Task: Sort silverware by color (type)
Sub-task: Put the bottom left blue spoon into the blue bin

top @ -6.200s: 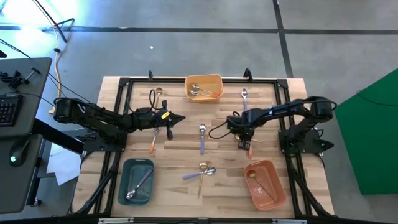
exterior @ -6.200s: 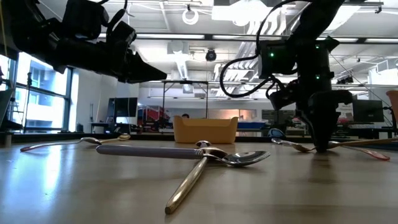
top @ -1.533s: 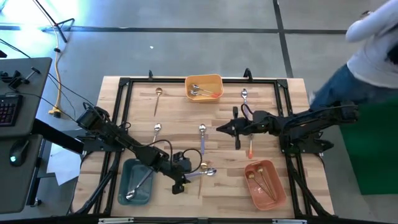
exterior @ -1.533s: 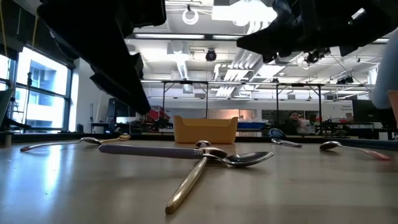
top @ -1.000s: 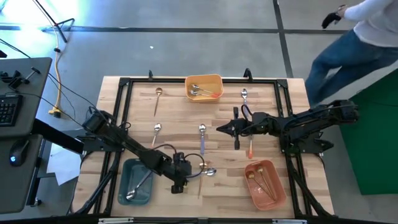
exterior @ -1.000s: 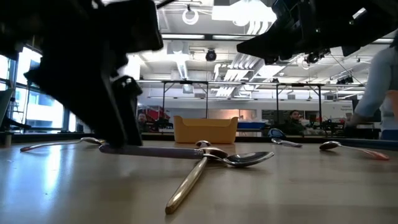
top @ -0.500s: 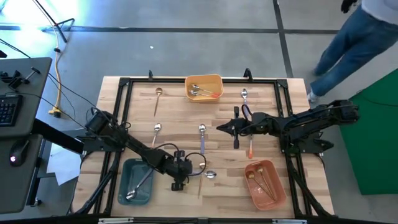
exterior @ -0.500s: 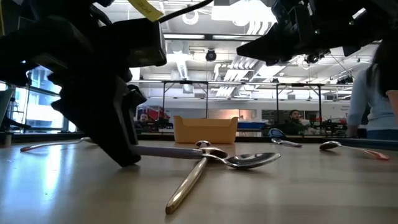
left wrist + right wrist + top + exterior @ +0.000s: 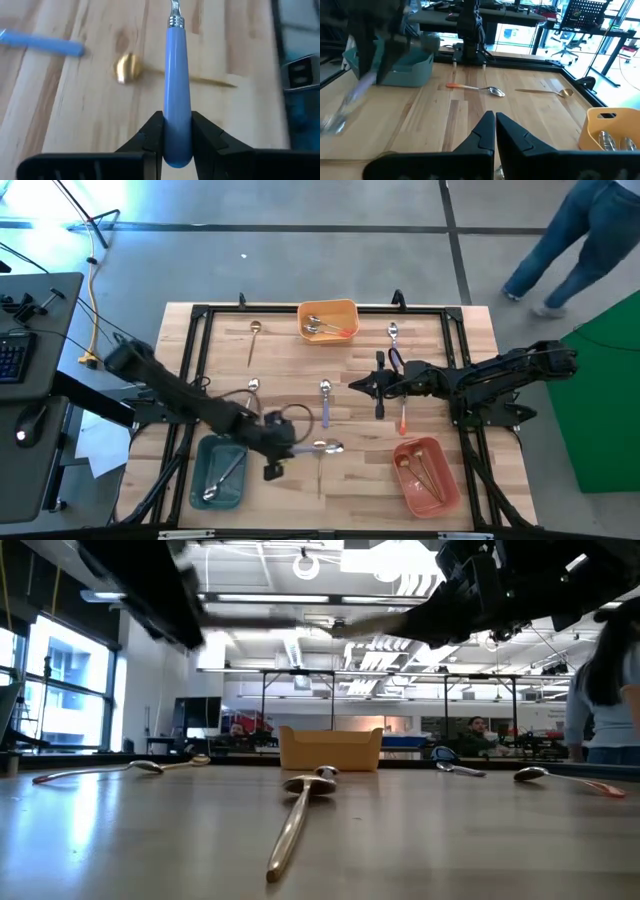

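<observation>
My left gripper (image 9: 290, 446) hovers over the table's near middle, shut on a lavender-handled spoon (image 9: 322, 447) whose silver bowl points toward the table's right. Under it a gold spoon (image 9: 320, 470) lies flat on the wood, also seen in the low view (image 9: 296, 815). More spoons lie apart on the table: a lavender one (image 9: 325, 402), an orange-handled one (image 9: 250, 395) and a gold one (image 9: 253, 338). My right gripper (image 9: 352, 387) waits shut above the table's middle right, touching nothing. My left gripper pinches the lavender handle near its free end (image 9: 177, 120) between the two fingers (image 9: 150, 135). The fingers come steeply down from the table's left, and the spoon runs straight forward out of them. The spoon is lifted clear of the table, about level.
A teal tray (image 9: 203, 480) holding a spoon sits near left, a pink-orange tray (image 9: 448, 488) with gold spoons near right, and a yellow-orange tray (image 9: 328, 307) with spoons at the far edge. Two more spoons (image 9: 393, 335) (image 9: 402, 416) lie by the right gripper. A person (image 9: 570, 230) walks beyond the table's right.
My left gripper has come down on the lavender spoon's handle, then risen. The spoon has left the gold spoon it lay across and is lifted clear; the gold spoon stays on the table. The person has walked on.
</observation>
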